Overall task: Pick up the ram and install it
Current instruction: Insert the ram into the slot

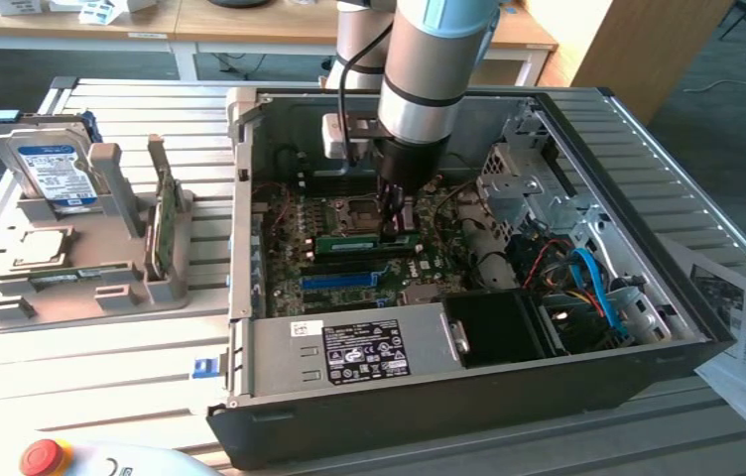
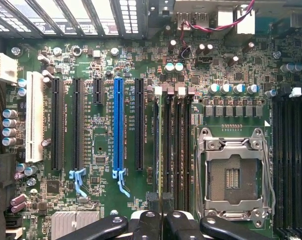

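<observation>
The ram [image 1: 364,241] is a thin green stick standing on edge over the black memory slots of the motherboard [image 1: 297,258] inside the open computer case [image 1: 479,397]. My gripper [image 1: 403,220] reaches down from the arm and is shut on the ram's end nearest the exterior view's right. In the wrist view the ram [image 2: 158,150] appears edge-on as a thin line along the first black memory slot [image 2: 166,145], running out from between my black fingers [image 2: 148,225]. The gripper [image 2: 161,222] is closed around it. Whether the ram is pressed fully into the slot cannot be told.
A blue slot strip [image 2: 119,125] and the open CPU socket [image 2: 233,175] flank the memory slots. The power supply [image 1: 346,352] and cables [image 1: 591,288] crowd the case. A grey tray [image 1: 122,288] at the exterior view's left holds a hard drive [image 1: 49,169] and an upright green card [image 1: 162,223].
</observation>
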